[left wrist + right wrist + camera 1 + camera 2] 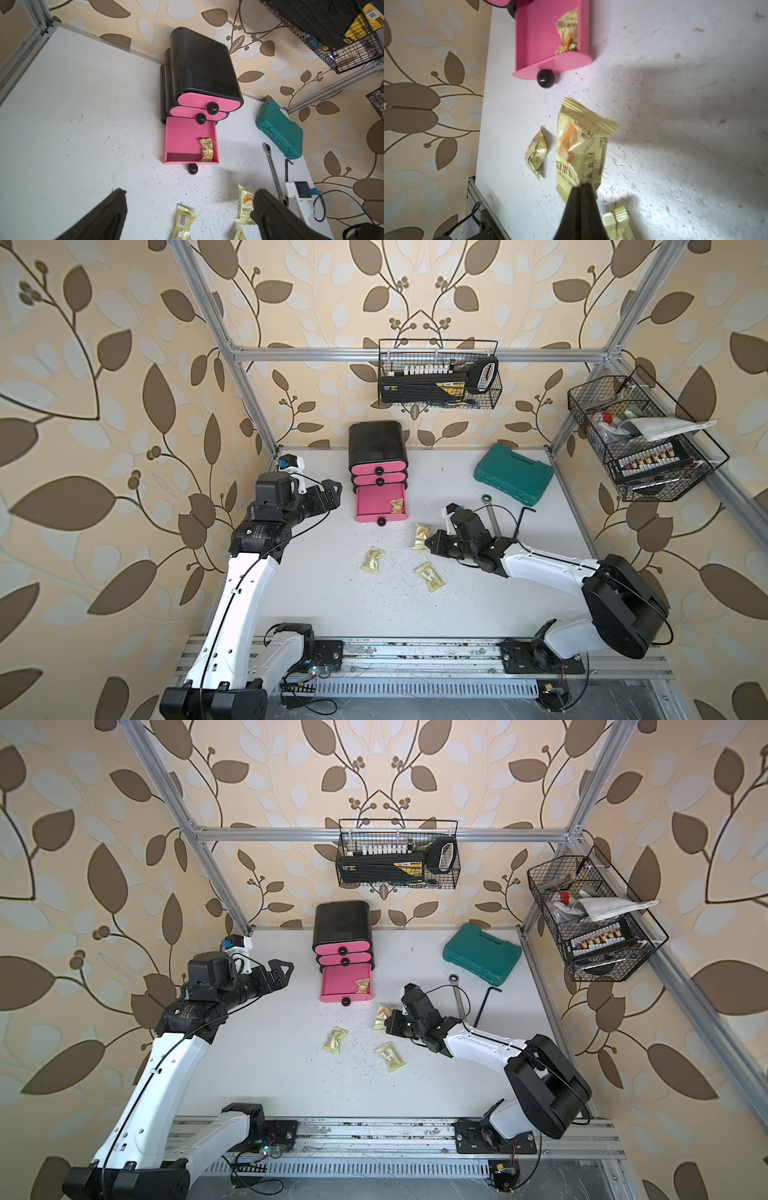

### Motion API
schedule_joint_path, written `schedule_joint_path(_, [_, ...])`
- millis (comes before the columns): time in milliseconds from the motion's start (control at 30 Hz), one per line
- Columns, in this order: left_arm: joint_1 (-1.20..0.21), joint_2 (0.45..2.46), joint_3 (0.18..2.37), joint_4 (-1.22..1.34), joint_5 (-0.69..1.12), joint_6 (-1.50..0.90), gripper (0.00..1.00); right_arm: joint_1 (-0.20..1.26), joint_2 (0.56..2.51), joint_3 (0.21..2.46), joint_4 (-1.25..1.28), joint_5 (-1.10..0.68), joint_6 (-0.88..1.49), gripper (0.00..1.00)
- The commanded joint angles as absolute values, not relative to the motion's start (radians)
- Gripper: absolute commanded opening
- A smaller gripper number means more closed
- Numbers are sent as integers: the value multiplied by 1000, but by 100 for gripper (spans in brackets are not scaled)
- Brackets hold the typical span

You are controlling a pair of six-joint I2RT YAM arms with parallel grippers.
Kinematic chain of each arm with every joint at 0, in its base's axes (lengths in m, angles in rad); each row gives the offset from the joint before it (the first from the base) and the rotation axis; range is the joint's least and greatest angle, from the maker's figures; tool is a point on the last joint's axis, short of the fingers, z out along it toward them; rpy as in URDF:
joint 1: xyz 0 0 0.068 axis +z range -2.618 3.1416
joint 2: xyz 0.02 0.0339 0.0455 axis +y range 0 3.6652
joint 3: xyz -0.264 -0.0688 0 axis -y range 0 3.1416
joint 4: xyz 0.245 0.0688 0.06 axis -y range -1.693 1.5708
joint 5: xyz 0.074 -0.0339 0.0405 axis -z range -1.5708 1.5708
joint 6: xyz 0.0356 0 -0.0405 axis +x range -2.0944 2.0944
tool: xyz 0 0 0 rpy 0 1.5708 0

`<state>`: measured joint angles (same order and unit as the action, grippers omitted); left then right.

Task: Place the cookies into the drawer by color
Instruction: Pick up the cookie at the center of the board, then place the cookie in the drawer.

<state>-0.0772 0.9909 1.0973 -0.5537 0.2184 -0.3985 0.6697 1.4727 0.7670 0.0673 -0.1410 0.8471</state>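
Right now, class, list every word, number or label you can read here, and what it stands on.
"干", then probably "烙": pale yellow packet pinched in the right end effector; remaining print blurred.
Barcode: packet on the table; digits too small.
Yellow label on black box: too small to read.

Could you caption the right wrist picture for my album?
Right gripper pinching a pale yellow cookie packet near the open pink drawer, another packet inside.

Table: cookies, drawer, case, wrench
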Motion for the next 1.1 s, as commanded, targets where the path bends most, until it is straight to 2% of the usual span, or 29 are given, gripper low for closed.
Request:
schedule_joint_path(0, [-69,983,1114,-536,227,-406,98,689,1477,844,26,-106,813,0])
schedule_joint_path(600, [-69,985,1114,-531,243,-410,98,678,1923,1333,40,-123,730,0])
schedule_joint_path(1067, [-69,991,1111,-526,254,-417,98,634,2154,1559,-20,-155,726,0])
